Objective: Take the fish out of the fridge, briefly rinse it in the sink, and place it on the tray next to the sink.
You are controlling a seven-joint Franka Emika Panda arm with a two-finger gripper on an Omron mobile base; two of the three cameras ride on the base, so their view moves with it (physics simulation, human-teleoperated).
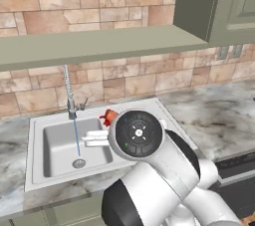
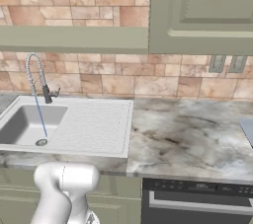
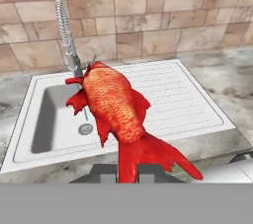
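In the hand view the red-orange fish (image 3: pixel 116 107) hangs in front of the camera. My gripper (image 3: pixel 127 171) is shut on its tail end, and its head points toward the faucet (image 3: pixel 66 35). The fish is in the air above the front of the sink (image 3: pixel 163 75), between the basin and the ribbed drainboard. In the left base view a red bit of the fish (image 1: pixel 108 117) peeks out above my arm, over the sink (image 1: pixel 50 120). A thin stream of water (image 1: pixel 76 138) runs from the faucet (image 1: pixel 67 85) into the basin. A corner of the grey-blue tray (image 2: pixel 248 129) lies at the far right. The fridge is out of view.
Marble counter (image 2: pixel 188 134) stretches right of the sink (image 2: pixel 99 102). A green shelf (image 1: pixel 99 46) and wall cabinet (image 2: pixel 202 11) hang overhead. Wall outlets (image 2: pixel 227 63) sit on the tiled backsplash. A dark appliance front (image 2: pixel 197 198) is below the counter.
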